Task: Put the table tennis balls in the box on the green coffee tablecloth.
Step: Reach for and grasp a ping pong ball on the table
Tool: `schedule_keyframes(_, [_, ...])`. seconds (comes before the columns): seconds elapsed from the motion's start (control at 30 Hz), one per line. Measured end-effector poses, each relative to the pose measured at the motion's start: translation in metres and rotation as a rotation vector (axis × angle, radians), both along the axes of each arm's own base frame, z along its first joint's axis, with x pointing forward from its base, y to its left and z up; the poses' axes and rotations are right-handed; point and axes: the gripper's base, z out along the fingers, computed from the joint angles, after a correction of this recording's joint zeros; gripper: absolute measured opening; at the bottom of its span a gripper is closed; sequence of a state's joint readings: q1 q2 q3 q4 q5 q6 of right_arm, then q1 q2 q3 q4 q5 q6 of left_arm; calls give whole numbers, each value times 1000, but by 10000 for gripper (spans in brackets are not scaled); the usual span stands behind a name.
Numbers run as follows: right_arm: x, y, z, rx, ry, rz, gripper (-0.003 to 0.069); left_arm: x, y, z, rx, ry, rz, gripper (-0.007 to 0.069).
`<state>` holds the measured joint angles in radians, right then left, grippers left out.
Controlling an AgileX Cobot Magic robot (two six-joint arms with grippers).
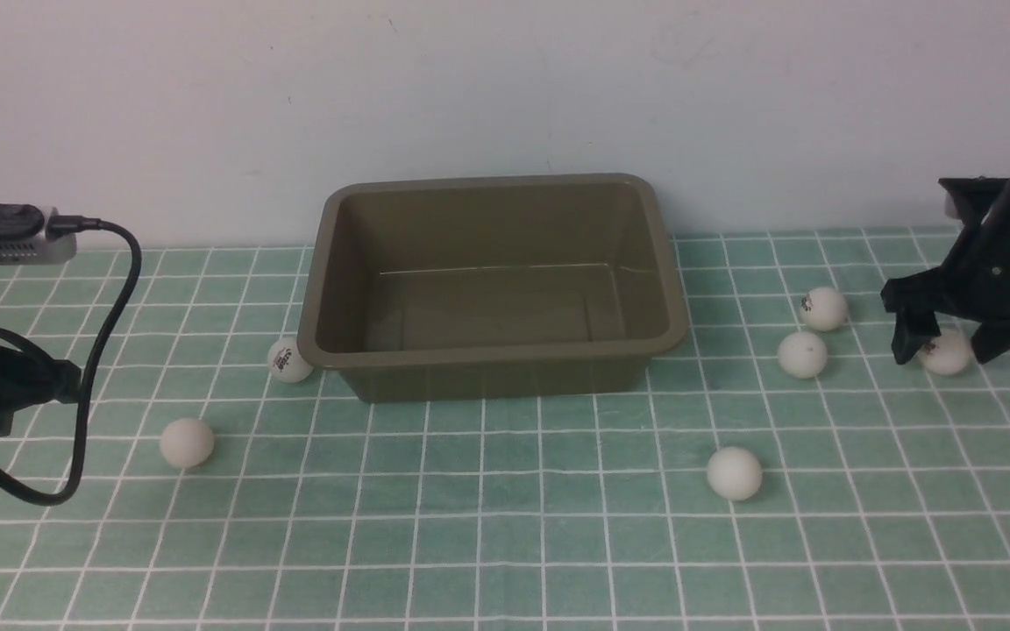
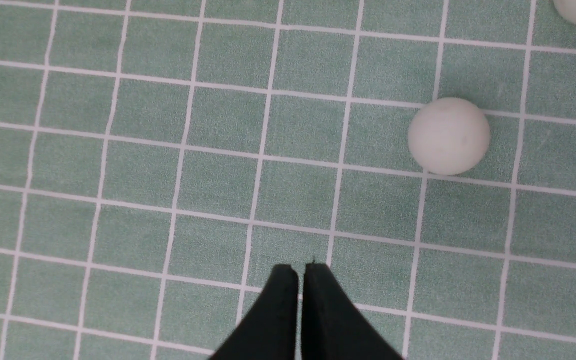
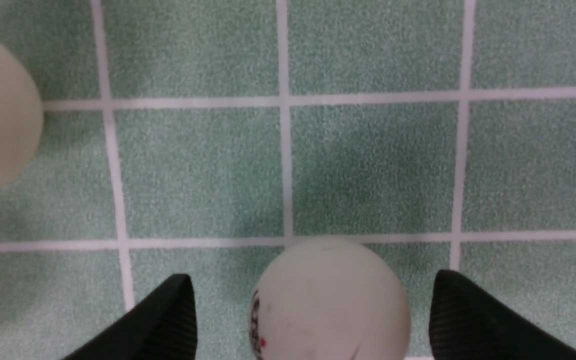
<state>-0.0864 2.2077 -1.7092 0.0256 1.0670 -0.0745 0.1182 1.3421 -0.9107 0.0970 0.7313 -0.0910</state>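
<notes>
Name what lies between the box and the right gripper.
Front view: a far ball and a near ball lie on the cloth between the box and the right gripper.

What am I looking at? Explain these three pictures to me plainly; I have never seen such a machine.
A robot with two arms. The wide picture looks forward from between them; the other two come from a camera on each wrist. On the green checked tablecloth stands an olive box, nothing in it, with six white balls to its sides. The left gripper is shut, holding nothing. The right gripper is open, its fingers either side of one ball, not gripping it.
</notes>
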Motion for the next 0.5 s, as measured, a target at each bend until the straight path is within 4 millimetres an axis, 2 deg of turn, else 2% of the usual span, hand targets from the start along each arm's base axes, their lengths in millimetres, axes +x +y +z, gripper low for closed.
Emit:
schedule_keyframes(0.13, [1,0,-1,0,-4,0,512,0,0,0,0,0,0,-3])
schedule_keyframes(0.2, [1,0,-1,-1,-5,0,447,0,0,0,0,0,-1,-3])
schedule_keyframes(0.23, [1,0,-1,-1,-5,0,391,0,0,0,0,0,-1,-3])
schedule_keyframes(0.3, [1,0,-1,0,-4,0,360,0,0,0,1,-1,-1,-3])
schedule_keyframes(0.4, [2,0,6,4,12,6,361,1,-2,0,-10,-9,-8,-3])
schedule_keyframes(0.5, [6,2,20,29,10,22,361,5,-12,-1,-24,-18,-85,0])
